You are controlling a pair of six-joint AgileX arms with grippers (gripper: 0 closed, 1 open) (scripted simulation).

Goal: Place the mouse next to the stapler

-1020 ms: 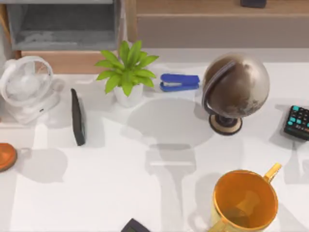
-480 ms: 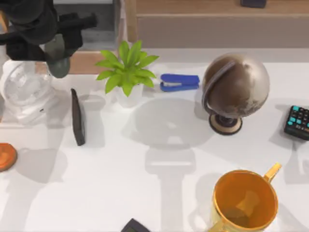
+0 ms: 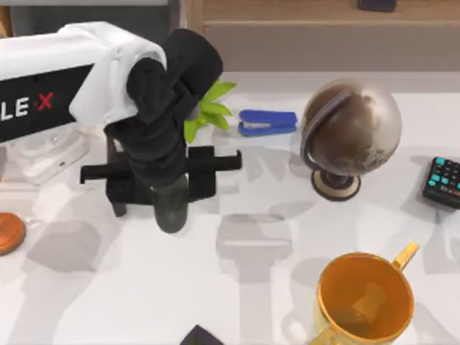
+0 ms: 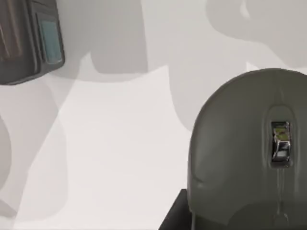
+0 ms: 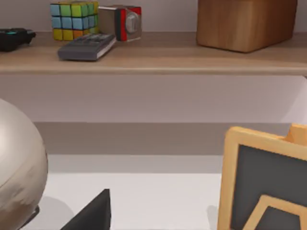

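Left gripper (image 3: 171, 205) carrying mouse (image 3: 171, 204), fingers clamped on it, mid-table. Stapler (image 3: 267, 122) beyond and to right of gripper, just past plant (image 3: 208, 109). Risk: arm brushes plant or globe (image 3: 350, 129) on approach, or mouse slips if grip is shallow

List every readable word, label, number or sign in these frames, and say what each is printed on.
"LE X", cut off by the frame edge, with a red X: on the black panel of the left arm in the top view.
Keypad with teal keys: any markings are too small to read.
Grey remote-like device on the shelf in the right wrist view: nothing legible.
Mouse, stapler and globe: no legible text.
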